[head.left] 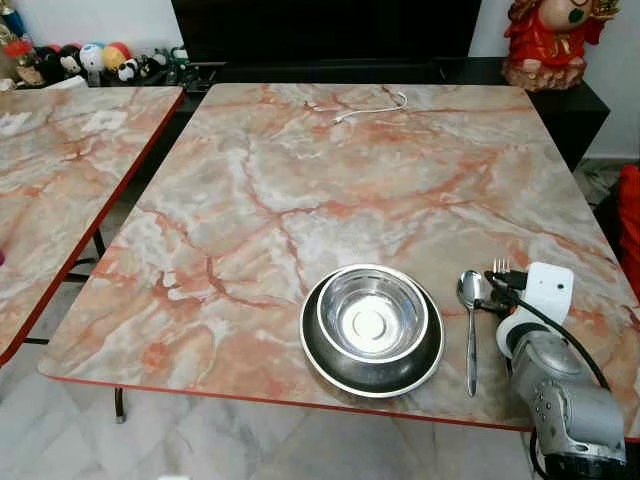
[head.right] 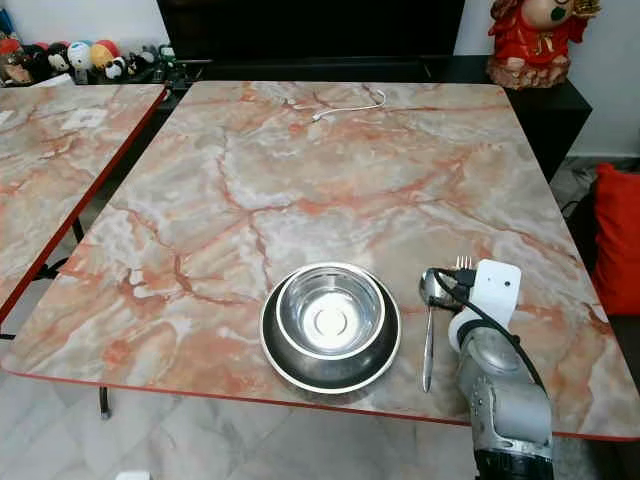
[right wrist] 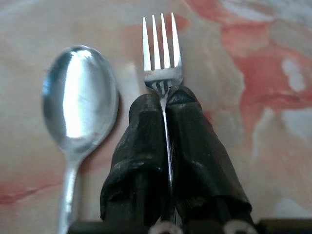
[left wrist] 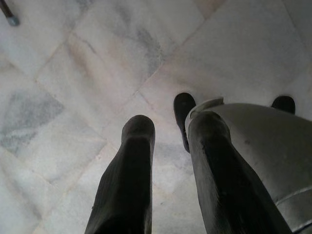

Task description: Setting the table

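Right claw (right wrist: 165, 105) is pinched shut on the fork (right wrist: 162, 53), tines pointing away from the robot, just to the far side of the spoon (head.left: 470, 325) from the bowl (head.left: 372, 318) on its plate (head.left: 318, 362). Fork and spoon lie parallel on the counter (head.left: 300, 180); release looks like the next step. Left claw (left wrist: 168, 146), slightly open and empty, hangs over the floor (left wrist: 73, 73).

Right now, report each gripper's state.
Left gripper: open, holding nothing, hanging over the floor.
Right gripper: shut on the fork, beside the spoon.
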